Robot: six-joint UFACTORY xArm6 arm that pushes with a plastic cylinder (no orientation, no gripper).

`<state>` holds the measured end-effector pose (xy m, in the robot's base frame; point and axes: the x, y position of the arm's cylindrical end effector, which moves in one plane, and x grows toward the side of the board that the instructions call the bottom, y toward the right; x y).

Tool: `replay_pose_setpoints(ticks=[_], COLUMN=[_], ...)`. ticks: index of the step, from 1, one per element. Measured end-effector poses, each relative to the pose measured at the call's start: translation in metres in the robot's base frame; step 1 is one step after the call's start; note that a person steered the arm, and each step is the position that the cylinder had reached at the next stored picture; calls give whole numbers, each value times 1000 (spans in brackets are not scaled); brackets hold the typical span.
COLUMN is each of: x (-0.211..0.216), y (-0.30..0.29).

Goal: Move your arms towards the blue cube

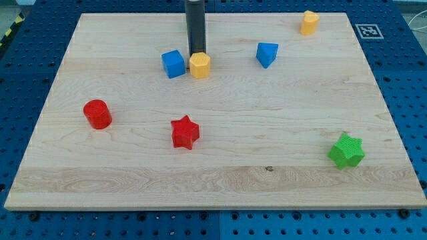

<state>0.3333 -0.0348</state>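
The blue cube (173,64) sits on the wooden board in the upper middle of the view. A yellow hexagonal block (199,66) stands right beside it, on its right, nearly touching. My tip (197,54) comes down from the view's top and ends just behind the yellow block, at its top edge. The tip is a short way to the right of the blue cube and slightly above it in the view, not touching it.
A second blue block (267,54), wedge-like, lies to the right. A yellow block (309,22) is near the top right corner. A red cylinder (97,114) is at the left, a red star (185,132) in the middle, a green star (346,151) at the lower right.
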Motion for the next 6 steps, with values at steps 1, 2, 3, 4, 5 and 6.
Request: replay_pose_setpoints(ticks=[1,2,3,4,5,6], x=[8,-4,-22,-27,-25,-12], y=[2,3,-6,-47,-92,-96])
